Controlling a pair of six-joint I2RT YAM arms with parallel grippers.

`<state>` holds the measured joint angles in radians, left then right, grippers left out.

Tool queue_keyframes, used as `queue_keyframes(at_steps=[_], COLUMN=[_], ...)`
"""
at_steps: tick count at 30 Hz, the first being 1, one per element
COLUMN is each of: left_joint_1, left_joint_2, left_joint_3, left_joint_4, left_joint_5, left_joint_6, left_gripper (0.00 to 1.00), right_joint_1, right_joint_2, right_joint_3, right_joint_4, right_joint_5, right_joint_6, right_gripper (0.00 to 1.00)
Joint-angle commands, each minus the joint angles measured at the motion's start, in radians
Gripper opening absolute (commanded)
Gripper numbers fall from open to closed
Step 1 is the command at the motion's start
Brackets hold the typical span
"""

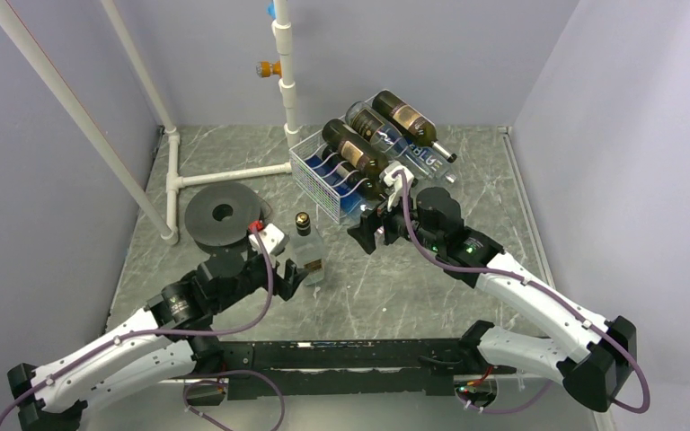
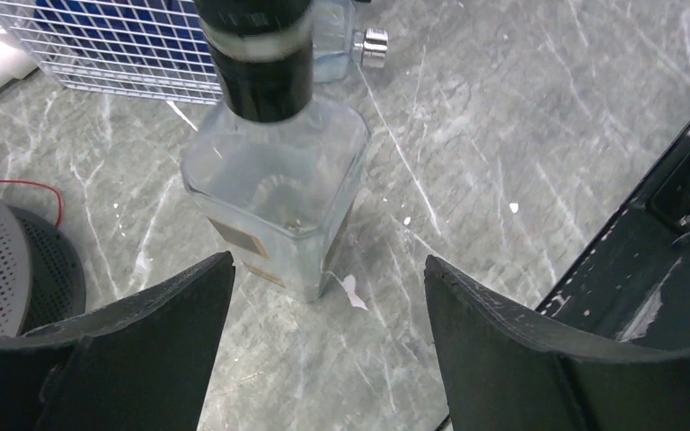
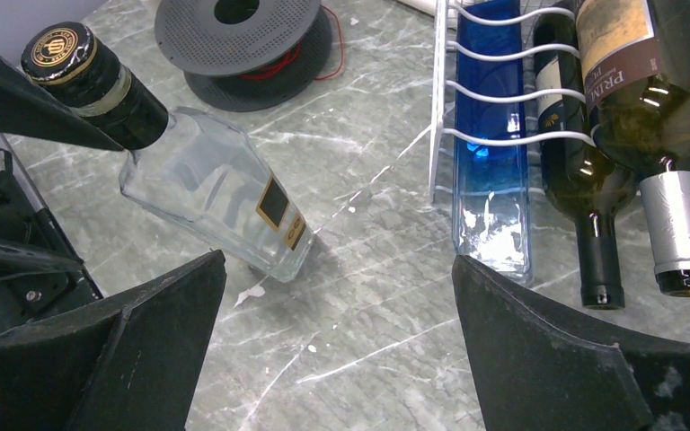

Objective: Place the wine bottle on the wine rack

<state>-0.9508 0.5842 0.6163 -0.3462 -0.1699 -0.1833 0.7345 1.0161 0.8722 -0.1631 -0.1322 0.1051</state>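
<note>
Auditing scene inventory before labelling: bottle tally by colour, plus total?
Dark bottles: 3, all on the wine rack
Clear bottles: 2, one lying on the rack, one upright on the table
Blue bottle: 1, on the rack's lower tier
Total: 6 bottles visible

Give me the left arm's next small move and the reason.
Probably ease the left gripper forward around the clear square glass bottle with the black capped neck. Its jaws are open, and the bottle stands upright on the grey marbled table just ahead of them, ungrasped, outside the white wire rack.
</note>
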Motion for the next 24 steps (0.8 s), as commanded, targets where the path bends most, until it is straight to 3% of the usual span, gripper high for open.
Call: queue_keyframes(at_steps=[1,4,11,16,24], left_joint_1=[-0.004,-0.004,-0.003,-0.004,-0.003], left_joint_2=[-0.054,-0.064,-0.016,0.072,0.213], left_joint_3=[-0.131,-0.214,-0.323,-0.35,-0.344], left_joint_4=[0.264,0.393,0.599,0.739,0.81], left_joint_5=[0.024,-0.054,-0.063,0.016,0.02], left_joint_6=[0.092,0.109,0.171,0.247,0.311], left_gripper=[0.81,0.81,0.86,0.88,0.9], right_joint_1=[0.002,0.002,0.002,0.001,0.002], right_joint_2=[-0.009,-0.013,-0.02,-0.018,-0.063], right_joint_3=[-0.008,-0.012,-0.029,-0.025,-0.046], right_joint_4=[0.065,0.061,0.077,0.073,0.087], right_joint_5=[-0.003,-0.001,0.001,-0.004,0.006], right_joint_6=[-0.008,-0.01,-0.009,-0.007,-0.015], right_gripper=[1.0,1.0,1.0,1.0,1.0])
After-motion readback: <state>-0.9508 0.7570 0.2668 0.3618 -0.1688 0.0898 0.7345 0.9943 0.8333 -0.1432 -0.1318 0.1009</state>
